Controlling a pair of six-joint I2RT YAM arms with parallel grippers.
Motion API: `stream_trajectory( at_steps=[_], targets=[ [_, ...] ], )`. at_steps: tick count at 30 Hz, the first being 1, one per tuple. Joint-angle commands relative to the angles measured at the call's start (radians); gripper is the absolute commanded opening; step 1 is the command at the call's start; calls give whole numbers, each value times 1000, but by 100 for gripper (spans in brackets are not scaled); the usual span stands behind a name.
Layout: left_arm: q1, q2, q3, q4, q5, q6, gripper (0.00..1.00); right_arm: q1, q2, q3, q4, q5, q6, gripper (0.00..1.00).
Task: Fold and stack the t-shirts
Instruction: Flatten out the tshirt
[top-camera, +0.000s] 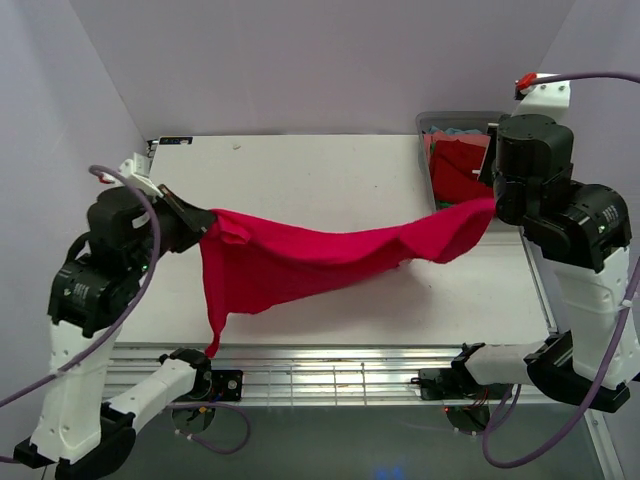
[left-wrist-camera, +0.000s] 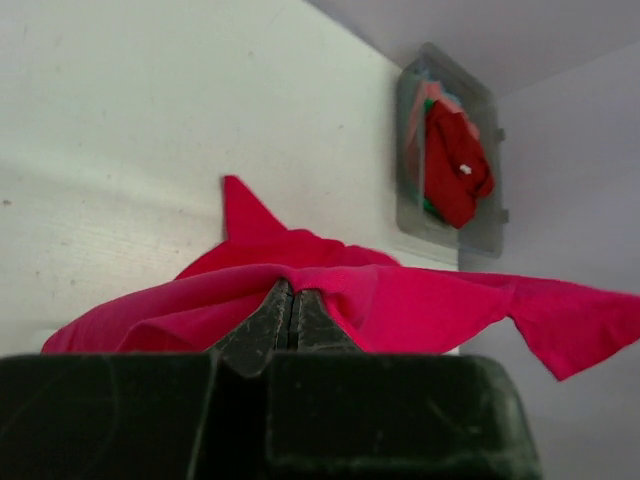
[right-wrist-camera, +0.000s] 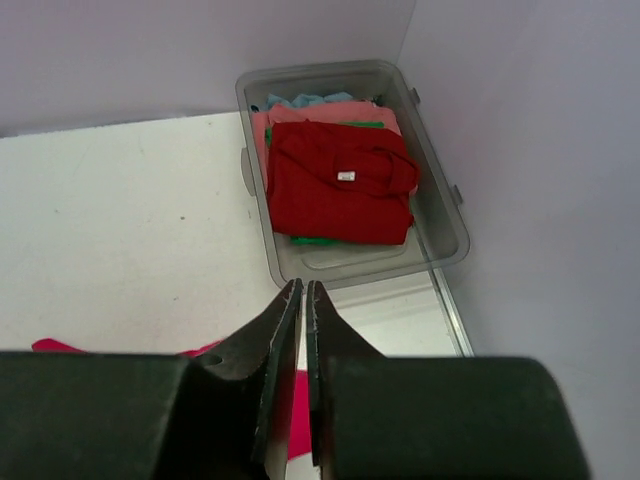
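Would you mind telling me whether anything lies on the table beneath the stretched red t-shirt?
Nothing visible does: the table below the red t-shirt looks bare, and the clear bin sits at the far right corner.

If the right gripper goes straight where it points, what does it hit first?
Probably the back wall, passing above the plastic bin; depth unclear.

I work over a white table (top-camera: 330, 170), matte and lightly scuffed, which fills the middle of the overhead view. A pale lilac-grey back wall (top-camera: 300, 60) rises across the top of the frame, and side walls of the same tint slope in at the upper left (top-camera: 50, 100) and upper right (top-camera: 605, 35). Along the table's lower edge a metal rail frame (top-camera: 330, 375) catches bright glints, and a dark grey floor (top-camera: 330, 450) lies beneath it. The light is soft and even.
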Motion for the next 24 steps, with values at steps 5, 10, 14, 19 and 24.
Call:
stream_trajectory(
  at_steps=[5,10,14,19,24],
  targets=[
    [4,13,-400,206,-138,-33,18,-10,-9,-367,312,-5,-53,10],
    [8,162,-603,387,-268,-1,94,-27,10,-577,433,-146,-19,8],
    [21,291,-599,419,-325,50,98,-29,24,-649,439,-293,4,9],
    [15,231,-629,484,-166,97,98,-27,-36,-816,432,-416,45,41],
    [-84,236,-713,481,-38,114,77,-27,-41,-934,383,-450,67,46]
  ],
)
